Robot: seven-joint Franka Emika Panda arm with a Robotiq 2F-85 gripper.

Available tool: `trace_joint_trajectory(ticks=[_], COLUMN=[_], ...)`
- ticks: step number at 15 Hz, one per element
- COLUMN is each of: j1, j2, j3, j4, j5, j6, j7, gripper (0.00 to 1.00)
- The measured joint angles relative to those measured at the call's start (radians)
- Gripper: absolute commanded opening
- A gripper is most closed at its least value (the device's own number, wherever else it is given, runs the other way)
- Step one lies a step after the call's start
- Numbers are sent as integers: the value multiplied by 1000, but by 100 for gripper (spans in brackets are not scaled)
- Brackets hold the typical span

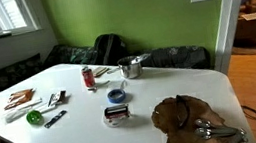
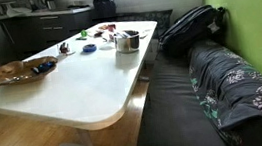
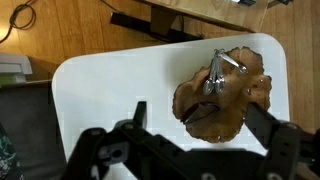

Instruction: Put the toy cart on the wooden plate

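Note:
The toy cart point(image 1: 117, 112) is a small dark boxy toy with a reddish streak. It stands on the white table, left of the wooden plate point(image 1: 181, 123). The cart is small and far off in an exterior view point(image 2: 65, 48). The plate is dark brown with a lobed rim and lies near the table's end in both exterior views point(image 2: 5, 74). Metal utensils point(image 1: 215, 127) lie on it. In the wrist view my gripper point(image 3: 197, 112) is open and empty, high above the plate point(image 3: 225, 110). The cart is out of the wrist view.
A roll of blue tape point(image 1: 117, 95), a steel pot point(image 1: 130, 67), a red can point(image 1: 88, 77), a green item point(image 1: 34, 117) and small tools stand further along the table. A bench with a backpack point(image 2: 191, 25) runs beside it. The wood floor lies beyond the table's edge.

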Motion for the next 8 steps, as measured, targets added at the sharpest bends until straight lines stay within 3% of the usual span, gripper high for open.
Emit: trace_joint_trajectory(ticks=[4, 8], j1=[0, 8], j2=[2, 76], j3=[1, 11], j4=[0, 0], j5=[-3, -4], j6=[23, 201], j7=[0, -88], gripper=[100, 100])
